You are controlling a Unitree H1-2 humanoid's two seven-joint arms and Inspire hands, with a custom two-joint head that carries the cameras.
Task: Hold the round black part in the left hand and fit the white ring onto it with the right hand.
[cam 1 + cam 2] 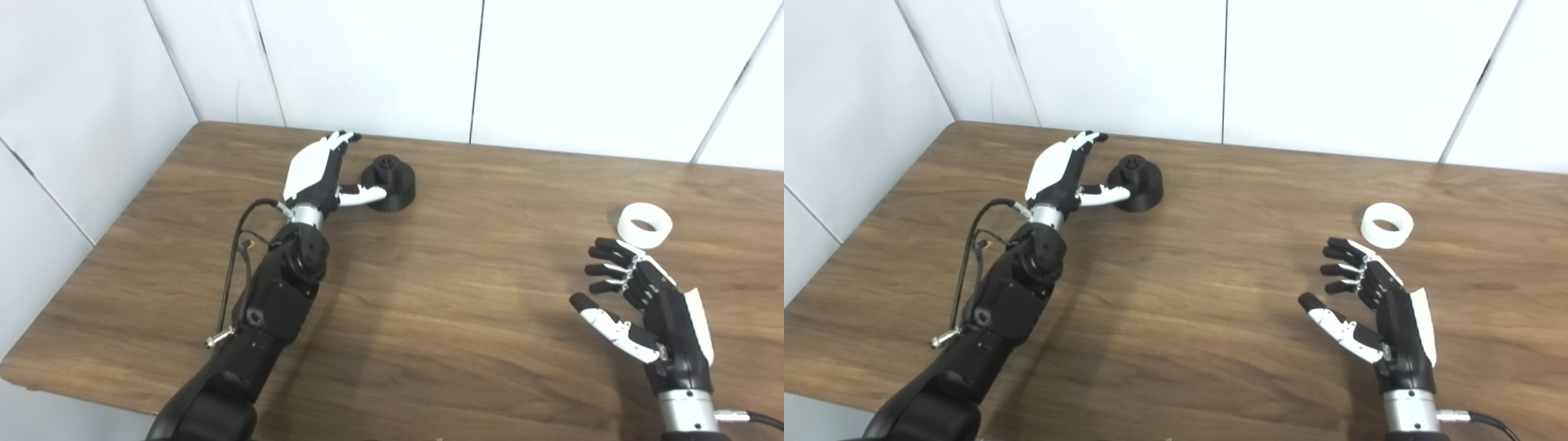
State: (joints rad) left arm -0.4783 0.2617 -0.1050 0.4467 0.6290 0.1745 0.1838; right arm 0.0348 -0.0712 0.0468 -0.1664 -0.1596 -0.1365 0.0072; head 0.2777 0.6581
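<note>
On the table (429, 294), the round part (389, 182) sits at eleven o'clock beside my left hand (318, 174) — the ring (644, 225) at two o'clock, just beyond my right hand (643, 300).

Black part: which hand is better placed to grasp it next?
Left. The left hand is open right beside the black part, thumb at its base; the right hand is far across the table.

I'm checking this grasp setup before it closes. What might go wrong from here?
The left hand is open with only its thumb at the black part, so closing may push it away. The right hand is half closed, short of the white ring, and may nudge it farther off.
</note>
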